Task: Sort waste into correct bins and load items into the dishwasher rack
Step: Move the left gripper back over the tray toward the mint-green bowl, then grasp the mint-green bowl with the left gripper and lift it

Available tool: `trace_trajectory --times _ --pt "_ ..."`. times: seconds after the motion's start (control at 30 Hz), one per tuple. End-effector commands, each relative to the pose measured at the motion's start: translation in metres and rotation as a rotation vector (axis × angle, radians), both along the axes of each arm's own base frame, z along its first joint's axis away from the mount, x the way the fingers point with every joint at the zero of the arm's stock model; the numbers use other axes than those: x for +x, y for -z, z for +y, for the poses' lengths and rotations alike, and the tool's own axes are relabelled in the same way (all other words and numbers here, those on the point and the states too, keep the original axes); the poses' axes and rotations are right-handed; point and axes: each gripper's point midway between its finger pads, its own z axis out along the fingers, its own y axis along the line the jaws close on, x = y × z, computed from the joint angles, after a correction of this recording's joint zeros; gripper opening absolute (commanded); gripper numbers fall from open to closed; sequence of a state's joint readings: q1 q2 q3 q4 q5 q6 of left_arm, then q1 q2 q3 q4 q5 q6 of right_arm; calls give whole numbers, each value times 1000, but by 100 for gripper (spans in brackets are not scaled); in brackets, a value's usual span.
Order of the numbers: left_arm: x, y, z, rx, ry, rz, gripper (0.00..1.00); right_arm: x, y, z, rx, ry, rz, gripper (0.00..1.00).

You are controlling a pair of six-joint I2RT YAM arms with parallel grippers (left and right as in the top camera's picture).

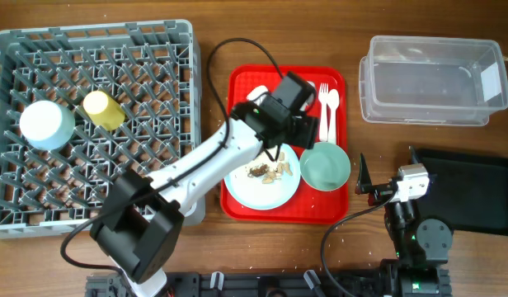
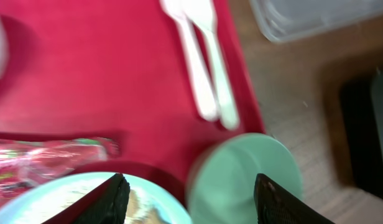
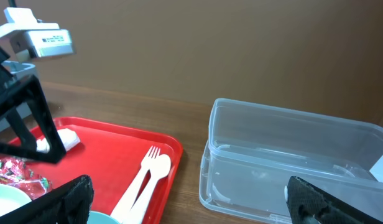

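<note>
- Our left gripper [image 2: 190, 182] hangs released and empty above the red tray [image 2: 86, 81], between the plate [image 2: 48, 202] and the saucer [image 2: 247, 180]; the wrist view is blurred, so we guess its target is the saucer beside the plate
- Closing here could nip a rim and scatter the food scraps [image 1: 270, 172]
- The right gripper [image 3: 188, 196] rests wide open, empty, near the black tray [image 1: 477, 194]

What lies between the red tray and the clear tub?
Only bare wooden table separates the red tray from the clear tub, shown in the overhead and right wrist views.
</note>
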State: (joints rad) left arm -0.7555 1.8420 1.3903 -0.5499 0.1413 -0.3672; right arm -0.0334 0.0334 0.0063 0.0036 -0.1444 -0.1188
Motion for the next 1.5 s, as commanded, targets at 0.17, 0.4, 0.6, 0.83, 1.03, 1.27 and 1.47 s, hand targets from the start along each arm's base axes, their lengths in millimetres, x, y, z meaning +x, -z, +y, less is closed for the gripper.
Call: trace_trajectory --times 0.17,0.4,0.6,0.83,1.03,1.27,1.47 --pt "-53 10 -34 28 182 31 58 0 -1 -1 -12 9 -8 100" --pt "-88 22 -50 63 283 60 58 0 -1 -1 -11 9 -7 100" --pt "-69 44 -37 162 220 17 57 0 -1 -1 -11 9 -8 100" --pt "-60 54 -40 104 218 67 52 0 -1 -1 -11 9 -8 100" --pt "-46 75 -38 137 187 53 51 0 -1 -1 -11 9 -7 100" --pt "55 59 16 228 -100 -209 43 0 -1 -1 -11 9 -8 100" --pt "112 29 62 185 -261 -291 50 0 -1 -1 -11 9 -8 100"
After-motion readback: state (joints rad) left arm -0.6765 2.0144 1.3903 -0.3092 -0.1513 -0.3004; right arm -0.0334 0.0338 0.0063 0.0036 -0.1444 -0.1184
